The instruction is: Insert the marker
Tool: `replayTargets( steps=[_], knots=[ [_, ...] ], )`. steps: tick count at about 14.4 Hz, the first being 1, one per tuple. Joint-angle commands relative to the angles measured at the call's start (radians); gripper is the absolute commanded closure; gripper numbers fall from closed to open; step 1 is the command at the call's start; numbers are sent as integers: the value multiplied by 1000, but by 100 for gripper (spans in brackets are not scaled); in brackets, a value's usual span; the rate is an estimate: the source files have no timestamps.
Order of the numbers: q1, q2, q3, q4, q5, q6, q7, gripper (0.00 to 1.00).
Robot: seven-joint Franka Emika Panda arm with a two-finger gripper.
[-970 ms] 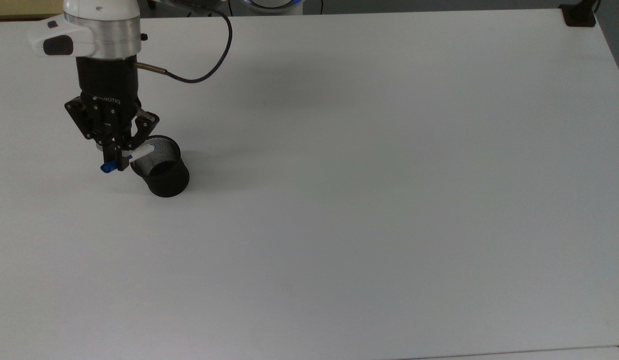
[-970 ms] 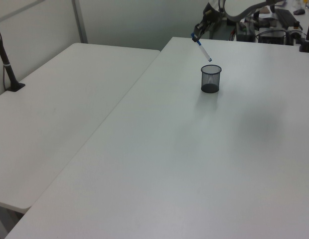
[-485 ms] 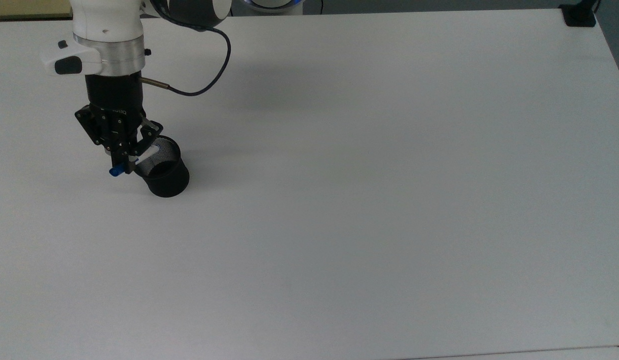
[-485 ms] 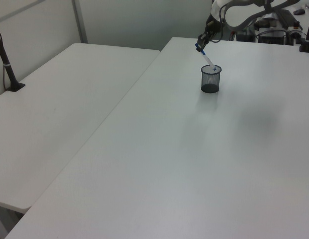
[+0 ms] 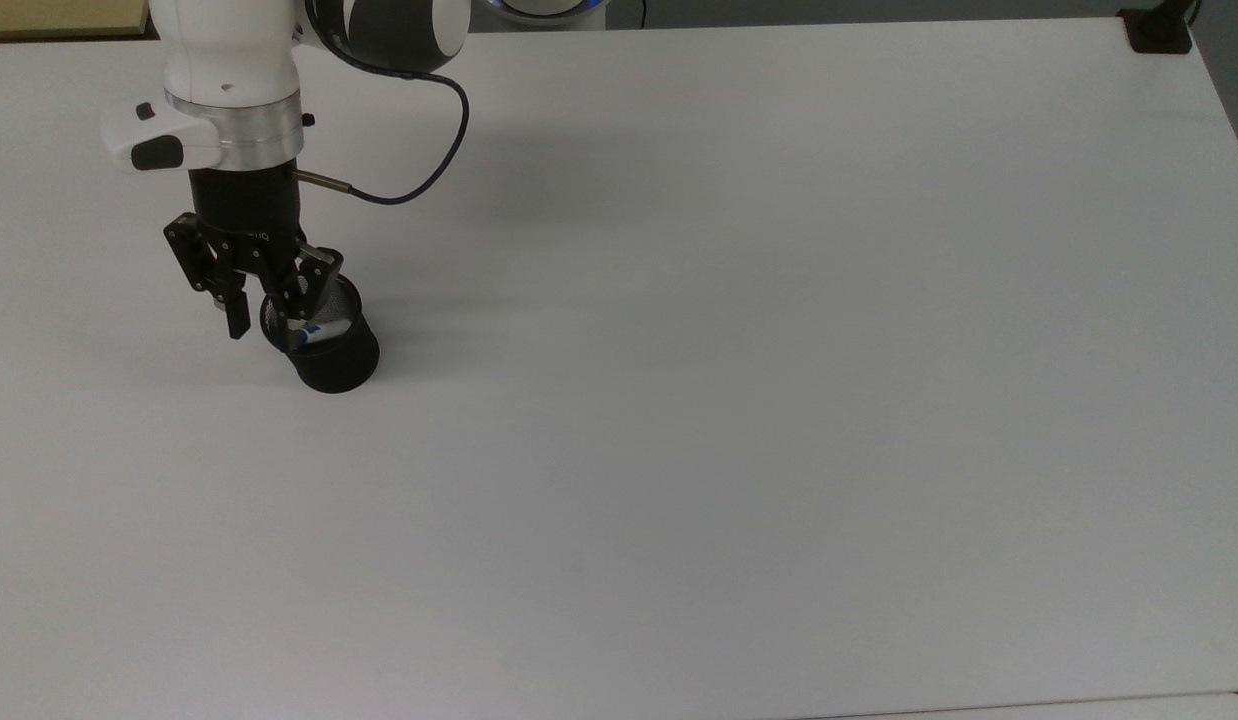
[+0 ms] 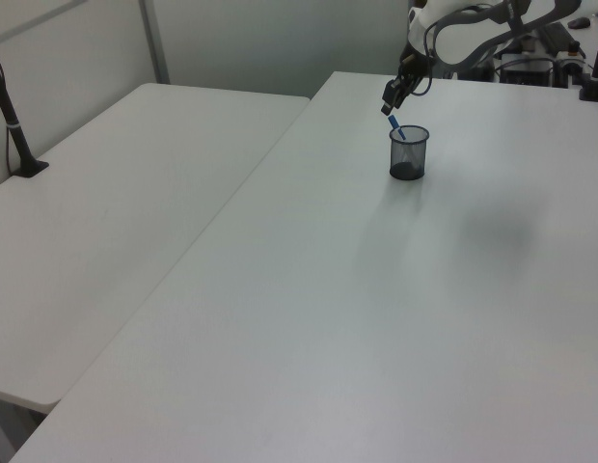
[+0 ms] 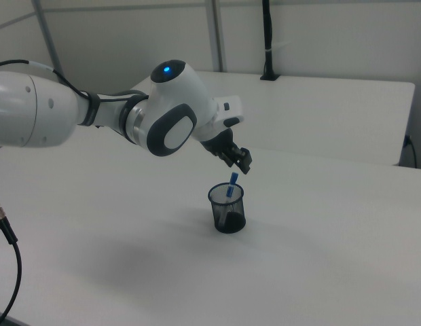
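The marker [image 5: 315,331] stands tilted inside the black mesh cup [image 5: 331,362], near the top view's left on the white table [image 5: 779,400]. Its blue cap pokes above the cup rim in the left view [image 6: 395,127] and in the right view [image 7: 232,182]. My gripper [image 5: 269,312] hangs open just above the cup's rim, one finger outside the cup on the top view's left and the other over the opening. It holds nothing. In the left view the gripper [image 6: 389,100] is a little above the cup [image 6: 408,154]. In the right view the gripper [image 7: 242,161] hovers over the cup [image 7: 228,209].
A black cable [image 5: 434,165] loops from my wrist over the table. A black clamp [image 5: 1159,30] sits at the top view's far right corner. A second white table [image 6: 116,212] with a black post [image 6: 14,121] adjoins on the left view's left.
My gripper came down over the cup and opened. The marker, held slanted above the rim before, has dropped into the cup.
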Motion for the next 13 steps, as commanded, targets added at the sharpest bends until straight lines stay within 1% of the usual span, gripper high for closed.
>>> replayTargets(
  steps=[1,4,7,8,10,12,13],
  knots=[
    [24,-31,-8,-15,11,-67,9,0],
    [24,-57,-8,72,11,-281,13,0],
    [25,-60,1,214,4,-579,13,0],
    [30,-60,5,256,0,-667,13,0],
    [63,-71,6,331,-3,-829,13,0],
    [86,-91,7,359,-41,-949,14,0],
    [97,-111,12,361,-49,-994,13,0]
  ],
)
